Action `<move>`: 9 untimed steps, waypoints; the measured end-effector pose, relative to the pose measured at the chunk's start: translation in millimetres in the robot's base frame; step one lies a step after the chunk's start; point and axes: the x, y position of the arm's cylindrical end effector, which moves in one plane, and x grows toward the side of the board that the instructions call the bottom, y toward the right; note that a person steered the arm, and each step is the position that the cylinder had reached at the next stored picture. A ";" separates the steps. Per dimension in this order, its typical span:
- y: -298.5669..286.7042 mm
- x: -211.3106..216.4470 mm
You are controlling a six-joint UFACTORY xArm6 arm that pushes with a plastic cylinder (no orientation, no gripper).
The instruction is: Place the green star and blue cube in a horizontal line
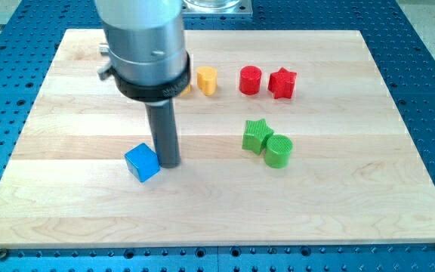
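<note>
- Nearest the view's bottom lay the blue cube (142, 162), turned a little askew on the wooden bench (353, 196); it serves as the landmark for everything else.
- My tip (170, 163) stood just to the right of the blue cube, touching it or very nearly so. The rig has no hand, only the rod, so there was nothing to open or close.
- The green star (257, 135) lay well to the right of the blue cube and a little farther up the view, with a green cylinder (279, 150) touching its lower right side.
- To do the step well, I judged the cube needed only a short nudge toward the view's top to come level with the star. From its right side the tip would push it leftward, so it ought first to go round beneath the cube and push squarely through its middle, lest the skewed block spin off.
- Farthest, above and right of the blue cube, sat a yellow block (207, 79), a red cylinder (251, 79) and a red star (282, 83) in a row.
</note>
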 end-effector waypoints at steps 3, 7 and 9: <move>-47.4 18.9; -139.9 -4.7; -89.9 48.7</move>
